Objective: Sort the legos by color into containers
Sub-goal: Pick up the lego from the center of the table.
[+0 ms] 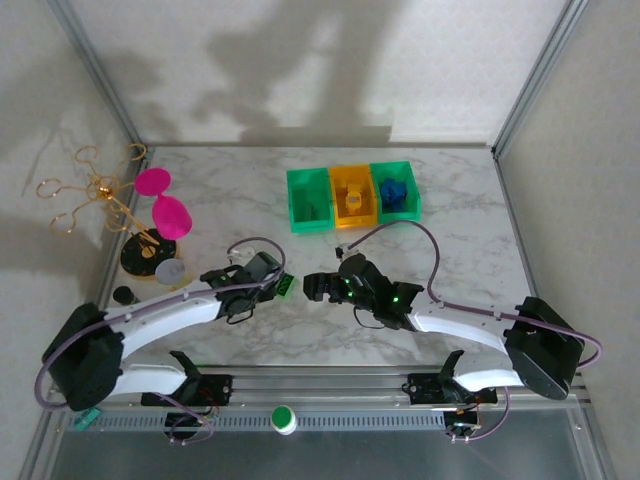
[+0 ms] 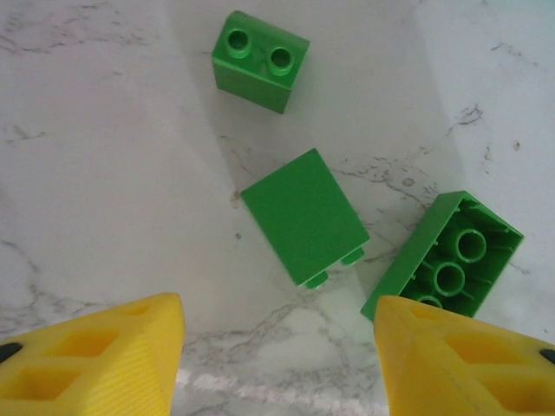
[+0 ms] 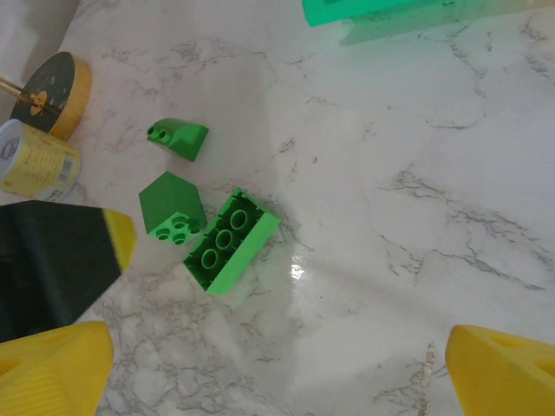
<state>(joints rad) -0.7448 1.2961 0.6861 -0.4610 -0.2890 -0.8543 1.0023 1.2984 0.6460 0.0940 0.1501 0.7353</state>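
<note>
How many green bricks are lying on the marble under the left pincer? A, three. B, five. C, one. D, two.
A: the left wrist view shows a brick with two studs showing, a brick lying on its side and a brick with its hollow underside up, all green, on the marble table.

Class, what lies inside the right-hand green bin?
The bin holds a pile of blue legos. Whatever lies beneath the pile is covered, so their number cannot be told.
</note>
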